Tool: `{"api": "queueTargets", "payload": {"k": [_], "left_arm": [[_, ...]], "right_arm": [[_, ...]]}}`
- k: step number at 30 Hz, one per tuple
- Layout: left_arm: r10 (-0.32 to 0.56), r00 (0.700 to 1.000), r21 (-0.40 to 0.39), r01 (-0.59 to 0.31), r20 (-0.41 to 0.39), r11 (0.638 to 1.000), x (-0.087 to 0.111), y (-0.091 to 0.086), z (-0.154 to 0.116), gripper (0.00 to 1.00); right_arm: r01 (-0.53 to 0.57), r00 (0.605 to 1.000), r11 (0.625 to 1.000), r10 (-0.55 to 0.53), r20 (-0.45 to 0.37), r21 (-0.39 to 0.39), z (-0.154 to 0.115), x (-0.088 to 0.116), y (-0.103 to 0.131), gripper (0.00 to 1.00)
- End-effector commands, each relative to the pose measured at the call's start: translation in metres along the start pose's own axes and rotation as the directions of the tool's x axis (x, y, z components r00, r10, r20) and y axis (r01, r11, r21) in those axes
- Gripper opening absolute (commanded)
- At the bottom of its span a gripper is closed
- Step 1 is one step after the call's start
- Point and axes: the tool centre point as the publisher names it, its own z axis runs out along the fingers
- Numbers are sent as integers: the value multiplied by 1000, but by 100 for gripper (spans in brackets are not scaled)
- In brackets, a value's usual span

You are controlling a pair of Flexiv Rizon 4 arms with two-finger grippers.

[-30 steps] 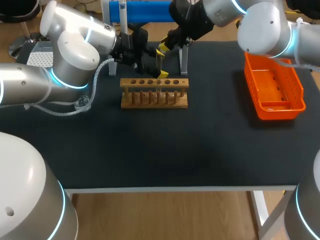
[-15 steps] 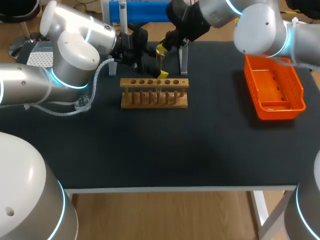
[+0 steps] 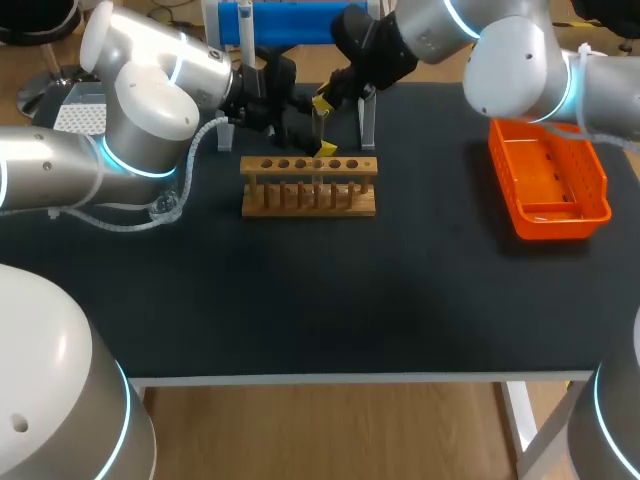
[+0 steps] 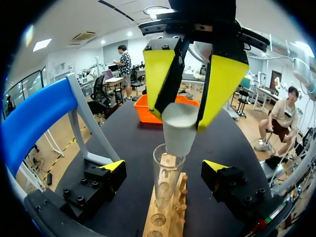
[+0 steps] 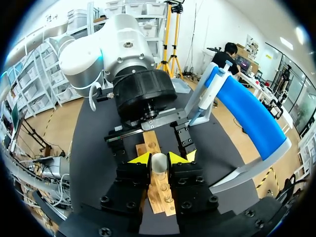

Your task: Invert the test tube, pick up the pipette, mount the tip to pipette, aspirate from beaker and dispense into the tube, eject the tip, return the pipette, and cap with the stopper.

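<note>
The slotted wooden rack (image 3: 309, 186) stands at 12 o'clock from the centre of the black table (image 3: 400, 300). It keeps the clear glass test tube (image 4: 167, 173) upright, mouth up, ready for capping. The left gripper (image 4: 164, 166) flanks the tube, fingers spread wide and touching nothing. The right gripper (image 5: 159, 158) is clenched on the white tapered stopper (image 4: 178, 127), just above the tube mouth, apparently not yet seated.

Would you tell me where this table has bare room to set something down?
The front half of the table, from the wooden rack to the near edge, is bare. So is the strip between the rack and the orange basket. The back is crowded: the left gripper and right gripper meet over the rack, in front of the blue stand.
</note>
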Motion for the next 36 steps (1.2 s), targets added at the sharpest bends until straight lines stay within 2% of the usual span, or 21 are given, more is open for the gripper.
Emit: {"api": "queueTargets", "payload": {"k": [1,21,36], "left_arm": [[1,1000,2,-1,1,1000,0,1,1,100],[1,1000,2,-1,1,1000,0,1,1,100],[1,1000,2,-1,1,1000,0,1,1,100]], "right_arm": [[-1,1000,1000,1,1,2,4,0,-3,0],[2,1000,999,-2,6,-36,-4,1,8,0],[1,1000,1000,-1,3,2,6,2,-3,0]]}}
